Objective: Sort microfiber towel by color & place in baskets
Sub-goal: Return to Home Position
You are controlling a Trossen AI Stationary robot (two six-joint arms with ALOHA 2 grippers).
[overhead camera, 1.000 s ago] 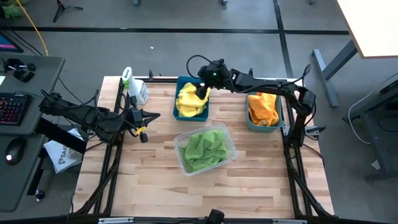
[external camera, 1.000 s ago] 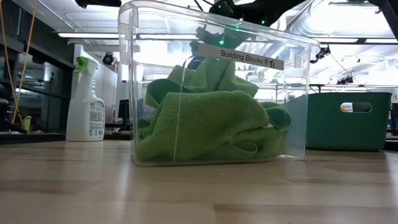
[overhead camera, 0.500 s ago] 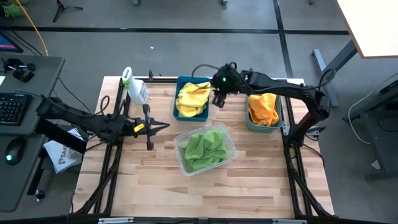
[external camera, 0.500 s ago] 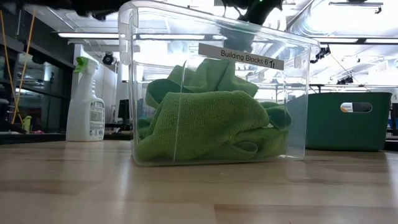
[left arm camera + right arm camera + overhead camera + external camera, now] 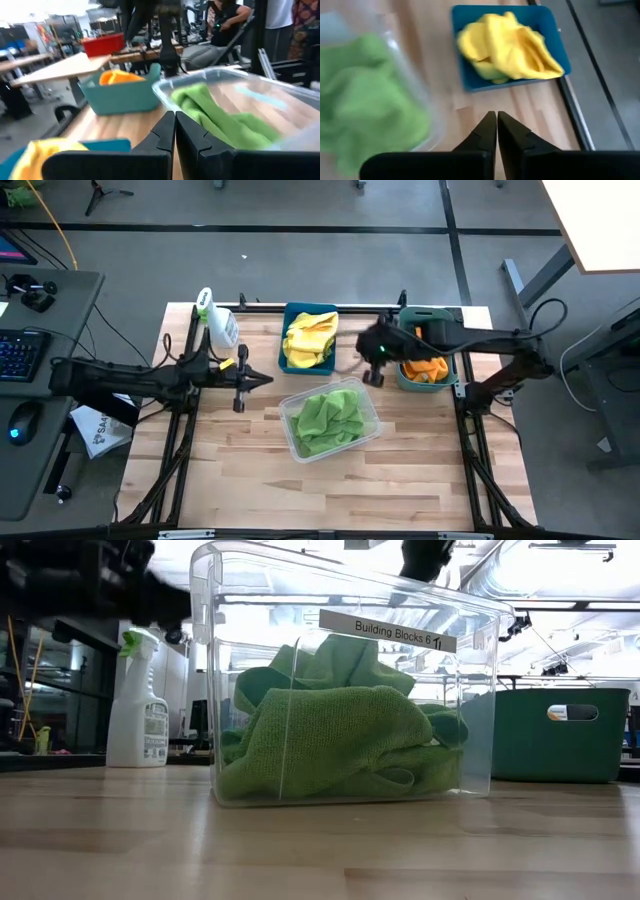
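Yellow cloths (image 5: 309, 339) lie in the blue bin (image 5: 291, 311) at the far middle. Green cloths (image 5: 330, 417) fill the clear bin (image 5: 370, 409) at the table's middle. Orange cloths (image 5: 428, 365) lie in the teal bin (image 5: 436, 313) at the far right, partly under my right arm. My left gripper (image 5: 262, 378) is shut and empty, left of the clear bin; its wrist view shows the fingertips closed (image 5: 175, 120). My right gripper (image 5: 372, 378) is shut and empty, over the table between the blue and teal bins; it also shows closed in its wrist view (image 5: 496, 119).
A white spray bottle with a green top (image 5: 218, 322) stands at the far left of the table. Dark frame rails (image 5: 190, 350) run along the table's left and right sides. Bare wood (image 5: 330, 490) lies along the near half.
My right gripper has drawn back from over the blue bin toward the table's right and near side, leaving the yellow cloths lying in the bin. My left arm has straightened and its gripper has gone a little toward the clear bin.
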